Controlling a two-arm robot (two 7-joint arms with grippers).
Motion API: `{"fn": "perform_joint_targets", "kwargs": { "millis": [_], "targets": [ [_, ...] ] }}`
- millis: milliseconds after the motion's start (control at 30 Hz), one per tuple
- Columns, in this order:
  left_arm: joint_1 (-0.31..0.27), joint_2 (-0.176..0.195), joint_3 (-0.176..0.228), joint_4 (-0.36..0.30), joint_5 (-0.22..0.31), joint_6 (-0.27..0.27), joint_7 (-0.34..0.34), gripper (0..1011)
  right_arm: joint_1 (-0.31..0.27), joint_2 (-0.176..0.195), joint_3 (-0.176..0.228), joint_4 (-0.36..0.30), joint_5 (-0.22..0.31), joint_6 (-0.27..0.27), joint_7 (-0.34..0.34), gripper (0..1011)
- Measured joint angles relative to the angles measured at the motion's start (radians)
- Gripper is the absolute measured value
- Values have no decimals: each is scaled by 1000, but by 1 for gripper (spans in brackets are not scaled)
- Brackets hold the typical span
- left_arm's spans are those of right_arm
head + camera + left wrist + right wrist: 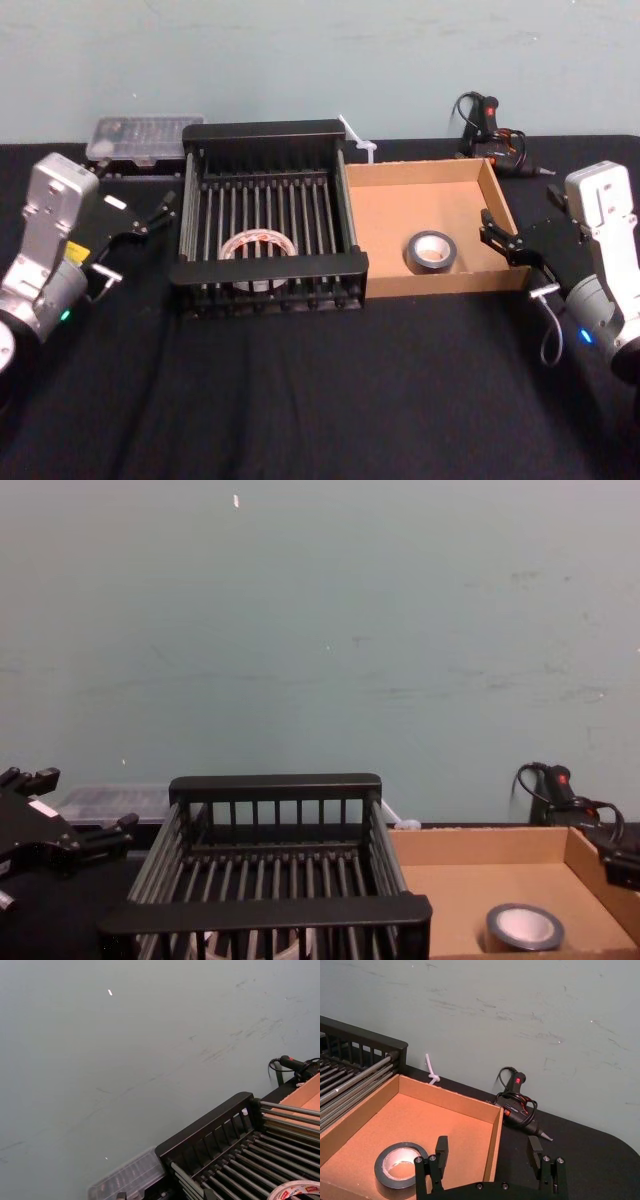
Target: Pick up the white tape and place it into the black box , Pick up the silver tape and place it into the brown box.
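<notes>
white tape (258,252) lies flat on the slatted floor of the black box (266,136), toward its near edge, and silver tape (432,250) lies flat in the brown box (378,238) near its front wall, so both placements look done with nothing left but to draw clear. each roll rests with its hole facing up. left gripper (160,213) hangs beside the crate's left wall with fingers apart, and right gripper (497,233) sits at the tray's right wall, jaws spread and empty.

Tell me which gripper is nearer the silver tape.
Right. The right gripper hovers open by the brown box's outer wall, close beside the silver tape lying inside. The left gripper sits beside the black box, on its left side.
</notes>
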Motion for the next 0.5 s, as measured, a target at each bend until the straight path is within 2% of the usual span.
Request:
{"fn": "perform_joint_targets", "kwargs": {
  "millis": [500],
  "targets": [
    [0, 0, 0, 0, 0, 0, 0, 1001, 0, 0, 0, 0, 0, 0, 0, 1002]
  ]
}}
